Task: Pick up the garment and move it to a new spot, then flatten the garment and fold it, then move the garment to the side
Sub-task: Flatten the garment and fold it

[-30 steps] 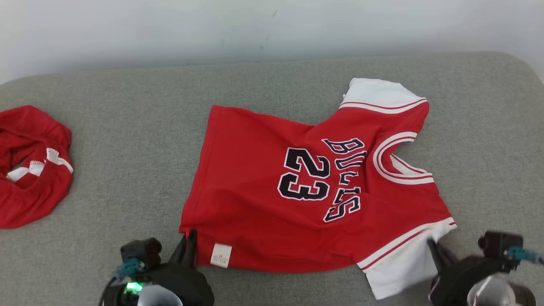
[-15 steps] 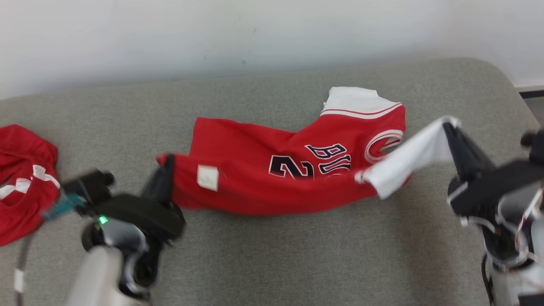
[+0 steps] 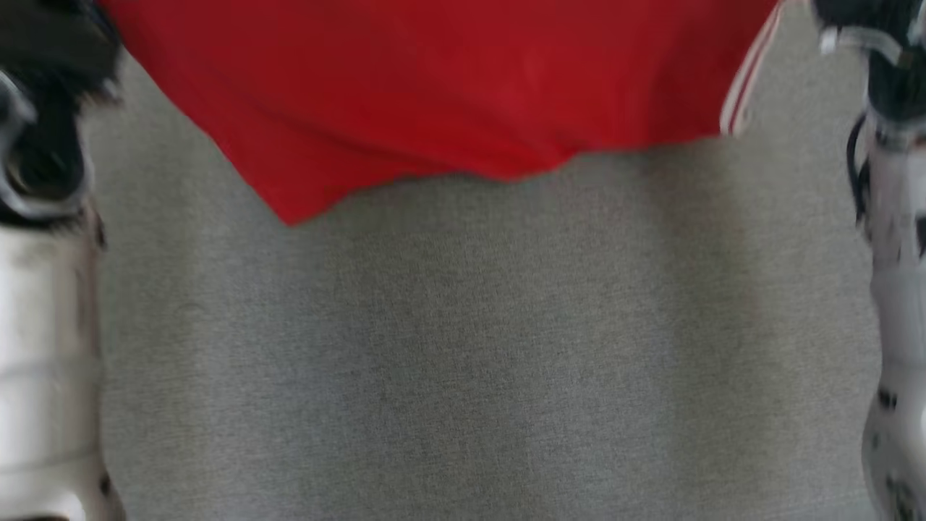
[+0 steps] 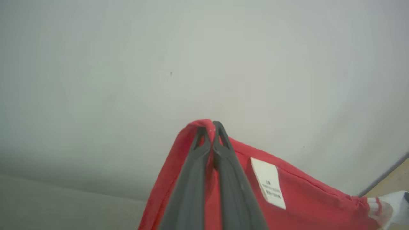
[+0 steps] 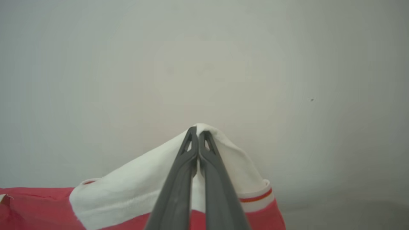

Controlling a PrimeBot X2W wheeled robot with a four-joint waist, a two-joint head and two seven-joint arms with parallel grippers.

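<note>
Garment (image 3: 434,87), a red jersey with white trim, hangs in the air above the grey cushion (image 3: 463,347), strung between the two arms with its long axis running side to side across the head view. On the left, the pale left forearm (image 3: 43,362) rises along the edge. In the left wrist view the left gripper (image 4: 211,126) has its two dark fingers pressed together on a red corner at the hem end, with a white label (image 4: 268,182) just beside them and the plain wall (image 4: 127,64) behind. Moving across, the red cloth sags in the middle, and a lower corner (image 3: 289,221) droops to a point left of centre. The head view is blurred, so the cloth seems to hang clear of the cushion, though I cannot be sure. Further right, a red-and-white striped trim (image 3: 741,87) marks the sleeve end. There the right gripper (image 5: 197,129) pinches the white sleeve (image 5: 127,185), fingers closed tight on the fabric. The right forearm (image 3: 893,289) stands at the far right edge.
</note>
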